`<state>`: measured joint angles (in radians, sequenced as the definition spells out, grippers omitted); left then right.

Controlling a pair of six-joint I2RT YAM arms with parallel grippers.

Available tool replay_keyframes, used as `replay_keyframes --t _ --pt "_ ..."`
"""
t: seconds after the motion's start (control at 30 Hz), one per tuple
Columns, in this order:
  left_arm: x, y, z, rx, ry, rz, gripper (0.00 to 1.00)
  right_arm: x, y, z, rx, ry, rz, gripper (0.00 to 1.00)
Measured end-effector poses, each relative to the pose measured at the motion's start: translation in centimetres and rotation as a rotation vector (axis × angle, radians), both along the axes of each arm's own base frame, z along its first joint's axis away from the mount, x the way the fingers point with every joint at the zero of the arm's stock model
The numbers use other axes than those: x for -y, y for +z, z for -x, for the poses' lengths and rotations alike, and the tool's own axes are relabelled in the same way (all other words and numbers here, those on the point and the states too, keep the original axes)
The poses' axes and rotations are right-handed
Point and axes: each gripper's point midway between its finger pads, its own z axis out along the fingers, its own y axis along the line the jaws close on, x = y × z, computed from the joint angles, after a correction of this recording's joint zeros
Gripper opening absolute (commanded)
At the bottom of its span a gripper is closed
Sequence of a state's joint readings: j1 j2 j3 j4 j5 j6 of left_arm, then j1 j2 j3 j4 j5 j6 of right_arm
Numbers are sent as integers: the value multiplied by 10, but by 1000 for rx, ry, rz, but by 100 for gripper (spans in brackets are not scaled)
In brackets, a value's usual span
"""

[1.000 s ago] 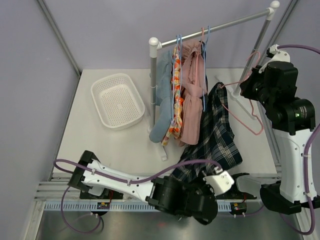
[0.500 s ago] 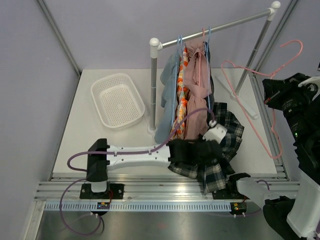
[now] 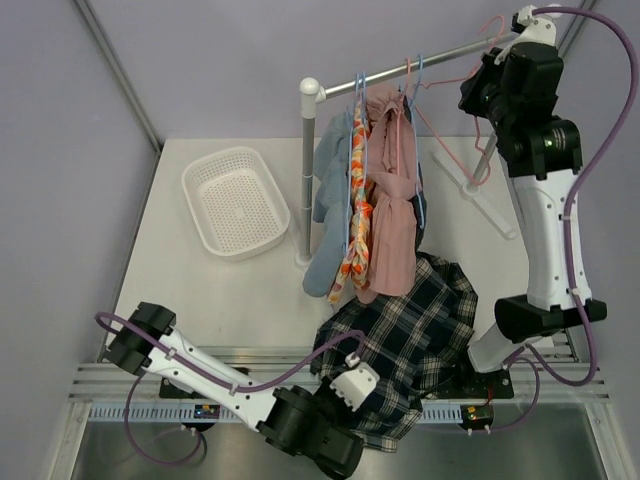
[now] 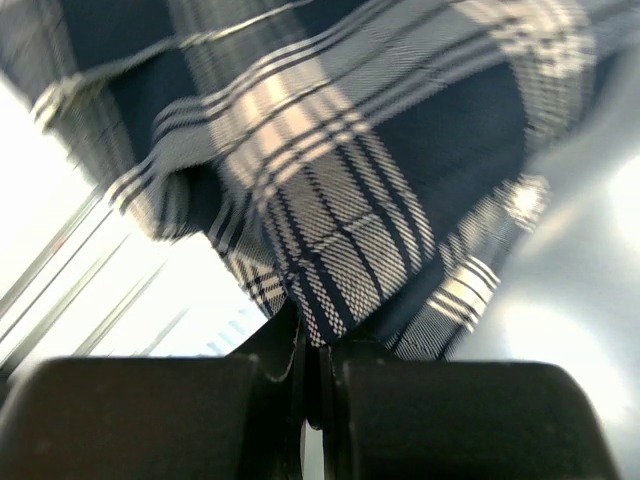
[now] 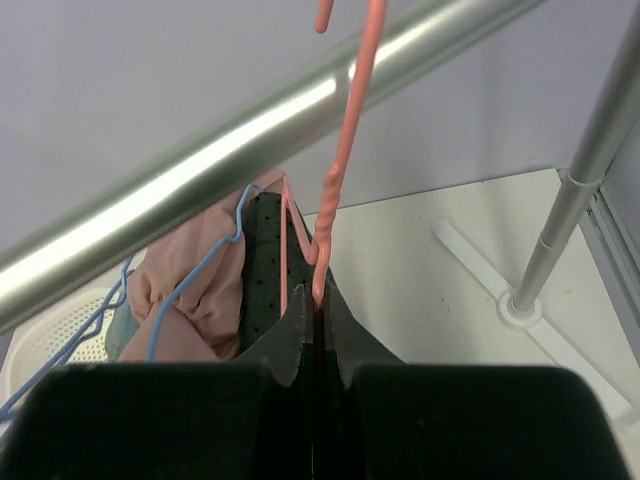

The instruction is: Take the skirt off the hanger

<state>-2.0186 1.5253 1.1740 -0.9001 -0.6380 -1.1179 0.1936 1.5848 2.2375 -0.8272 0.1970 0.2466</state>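
Skirt (image 3: 410, 335), navy-and-white plaid, off the hanger. Lies heaped at the near edge of the surface (image 3: 220, 290), toward the near right corner, with a fold spilling over that edge. Left pincer (image 4: 315, 345): down at the overhanging fold, closed tight on a pinch of the plaid cloth. Right pincer (image 5: 315, 300): raised high over the far right corner, clamped shut on the pink hanger (image 5: 345, 130) just below its twisted neck. Hangs well apart from the skirt, hook up beside the silver rail (image 5: 200, 190) of the rack; unclear whether hooked over it. Further left on that rail, bunched near the left post (image 3: 308, 170): a blue garment (image 3: 325, 230), an orange-patterned one (image 3: 355, 215) and a pink one (image 3: 390, 230), on blue and pink hangers (image 3: 412, 75). White perforated basket (image 3: 232, 200) toward the far left corner, well apart from the skirt.
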Motion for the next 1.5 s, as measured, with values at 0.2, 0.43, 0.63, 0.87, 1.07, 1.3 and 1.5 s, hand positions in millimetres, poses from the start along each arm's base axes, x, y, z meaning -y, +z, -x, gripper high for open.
replay_keyframes --t 0.2,0.43,0.63,0.87,1.07,1.3,1.5 --pt "-23 -19 -15 26 100 -42 0 -8 -10 -32 -16 9 5 0" --pt "-11 30 -30 79 129 85 0 -5 -35 -23 -40 7 14 0" --pt "-20 134 -98 147 219 282 0 -1 -42 -1 -44 4 8 99" --pt "-75 213 -209 384 372 262 0 11 -51 26 -57 -26 33 99" --pt "-137 274 -294 519 532 238 0 24 -46 63 -25 -56 31 100" --pt "-190 377 -380 690 695 278 0 34 -50 104 7 -73 20 100" --pt "-228 408 -481 755 805 294 0 34 -78 112 -44 -71 17 99"
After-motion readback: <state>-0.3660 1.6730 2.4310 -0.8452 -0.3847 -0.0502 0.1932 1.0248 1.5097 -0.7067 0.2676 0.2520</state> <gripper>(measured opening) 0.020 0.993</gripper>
